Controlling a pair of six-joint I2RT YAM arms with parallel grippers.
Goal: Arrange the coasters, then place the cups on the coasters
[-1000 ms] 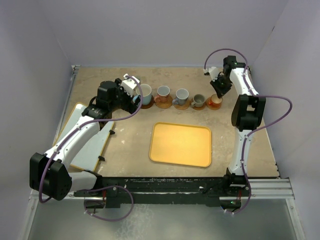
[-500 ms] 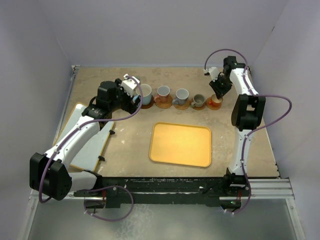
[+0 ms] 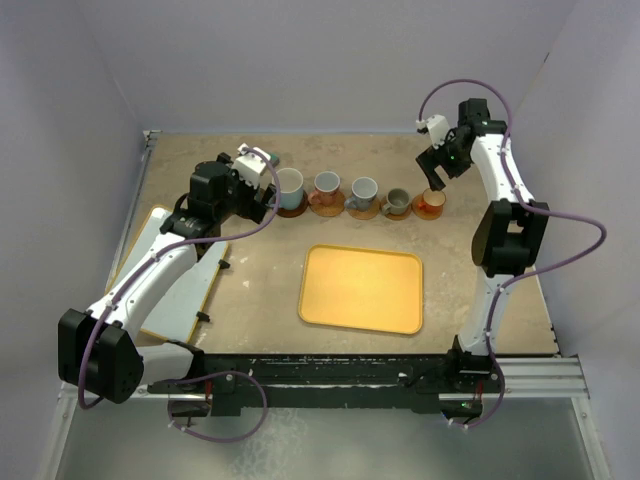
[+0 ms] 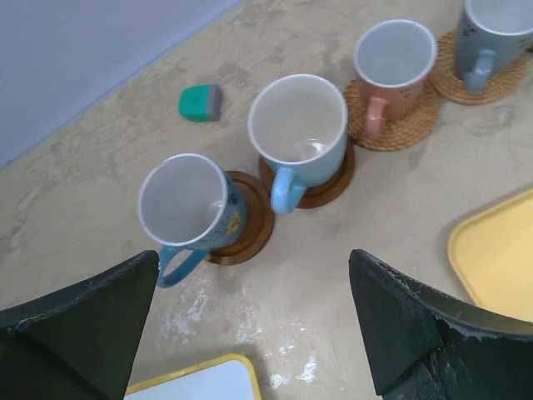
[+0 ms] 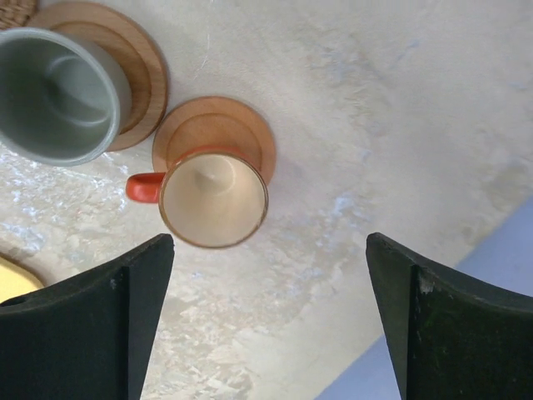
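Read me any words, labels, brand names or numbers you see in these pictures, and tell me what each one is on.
No readable text in any view.
The dark blue mug has yellow marks on its side, too blurred to tell whether they are letters or a pattern.

Six upright cups point(image 3: 364, 188) are seen in a row beyond the yellow tray point(image 3: 361, 288), each set on a round brown coaster point(image 5: 218, 127); the orange-brown cup point(image 5: 214, 200) ends the row.

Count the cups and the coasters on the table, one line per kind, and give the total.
Cups: 6
Coasters: 6
Total: 12
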